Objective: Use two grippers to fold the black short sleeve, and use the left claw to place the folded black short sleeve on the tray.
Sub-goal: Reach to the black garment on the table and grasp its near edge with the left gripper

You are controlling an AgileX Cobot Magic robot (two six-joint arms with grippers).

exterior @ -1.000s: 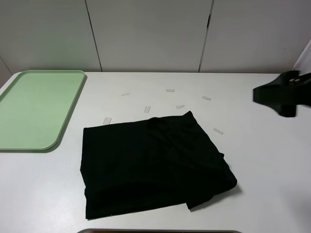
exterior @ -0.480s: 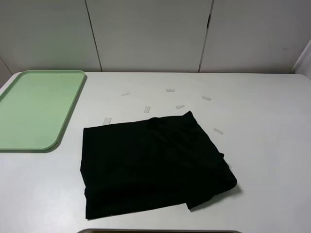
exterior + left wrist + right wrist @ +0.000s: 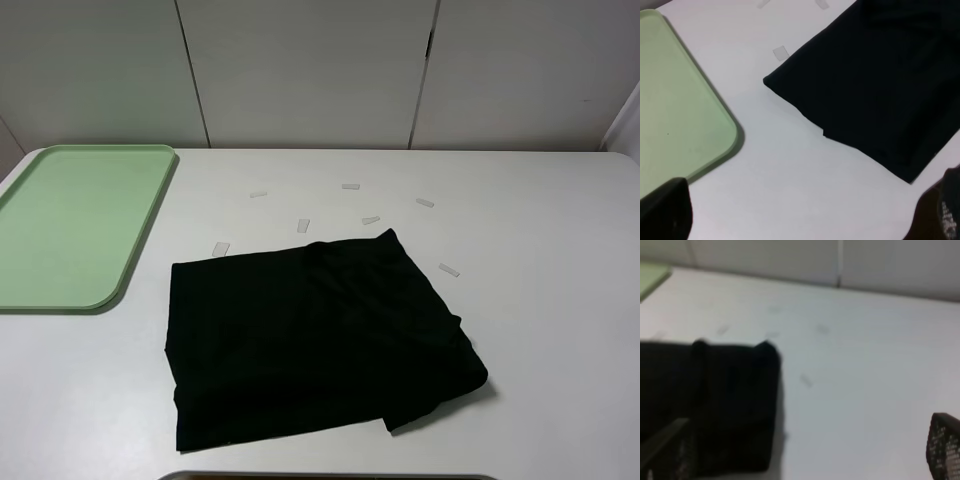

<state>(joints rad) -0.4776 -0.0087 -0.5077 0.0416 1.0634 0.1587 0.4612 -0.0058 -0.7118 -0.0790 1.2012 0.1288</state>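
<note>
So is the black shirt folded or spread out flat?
Folded: the black short sleeve lies as a compact rectangle with layered edges showing.

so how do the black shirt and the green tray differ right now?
The black short sleeve is dark, soft and rumpled, folded in layers; the tray is pale green with a raised rim. The black short sleeve lies skewed mid-table; the tray sits at the left edge and holds nothing. Both rest on the white table, apart.
</note>
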